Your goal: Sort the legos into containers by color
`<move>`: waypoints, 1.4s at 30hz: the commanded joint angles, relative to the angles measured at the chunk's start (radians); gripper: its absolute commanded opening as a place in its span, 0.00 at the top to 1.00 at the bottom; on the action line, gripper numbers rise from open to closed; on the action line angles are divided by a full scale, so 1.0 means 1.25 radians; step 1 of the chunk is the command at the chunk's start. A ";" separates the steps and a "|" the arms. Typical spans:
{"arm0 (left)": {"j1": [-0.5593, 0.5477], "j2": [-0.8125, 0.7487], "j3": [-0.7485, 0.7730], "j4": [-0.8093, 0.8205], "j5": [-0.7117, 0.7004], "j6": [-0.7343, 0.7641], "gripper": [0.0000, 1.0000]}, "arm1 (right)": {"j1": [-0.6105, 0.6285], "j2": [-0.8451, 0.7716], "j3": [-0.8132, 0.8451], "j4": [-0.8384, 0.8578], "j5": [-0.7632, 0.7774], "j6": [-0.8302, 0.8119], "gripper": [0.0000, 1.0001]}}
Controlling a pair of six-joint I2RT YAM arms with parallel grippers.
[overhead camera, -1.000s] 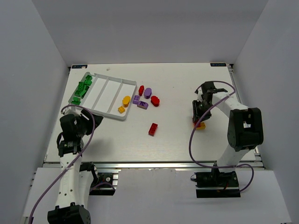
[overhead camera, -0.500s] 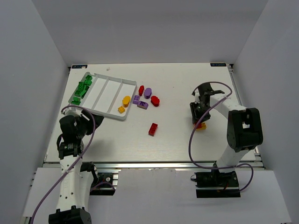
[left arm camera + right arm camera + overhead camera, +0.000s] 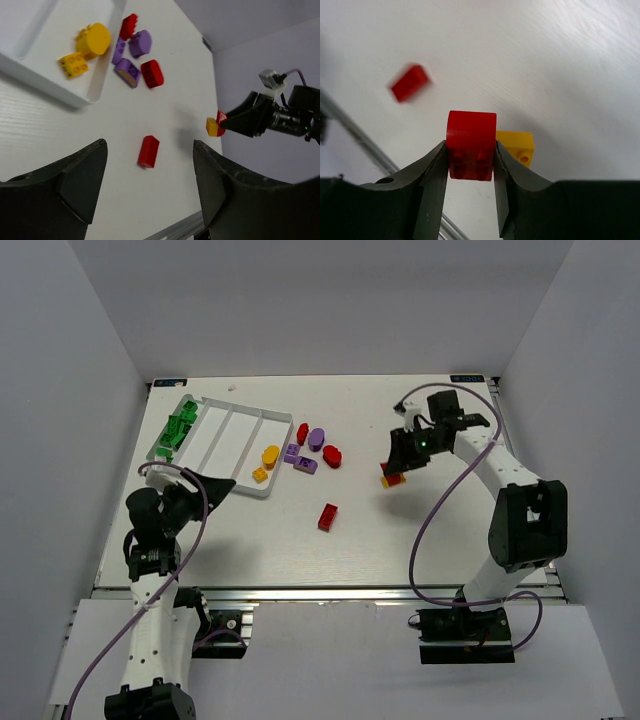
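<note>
Red brick [image 3: 471, 145] in right tool [image 3: 470, 152] hangs well apart from tray [image 3: 281, 456].

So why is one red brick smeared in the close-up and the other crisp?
Right wrist view: the red brick in the right claw is sharp; the loose red brick on the table is streaked, probably motion blur. Top external view: that loose brick looks crisp, under even light.

No text, brand, number or sign can be read in any view, neither on the legos [image 3: 327, 516] nor on the white tray [image 3: 250, 411]. Two small dark tags sit on the table [image 3: 400, 540], one at the far-left corner [image 3: 170, 382] and one at the far-right [image 3: 466, 378] — markings too small to read.
</note>
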 commanded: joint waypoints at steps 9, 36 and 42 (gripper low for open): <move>-0.133 0.047 0.027 0.325 0.067 -0.123 0.14 | 0.123 -0.011 0.081 0.485 -0.552 0.345 1.00; -0.376 0.435 0.141 0.777 0.067 -0.511 0.13 | 0.290 -0.198 -0.128 0.971 -0.488 0.035 1.00; -0.394 0.449 0.136 0.818 0.077 -0.532 0.14 | 0.320 -0.196 -0.129 1.006 -0.464 0.027 1.00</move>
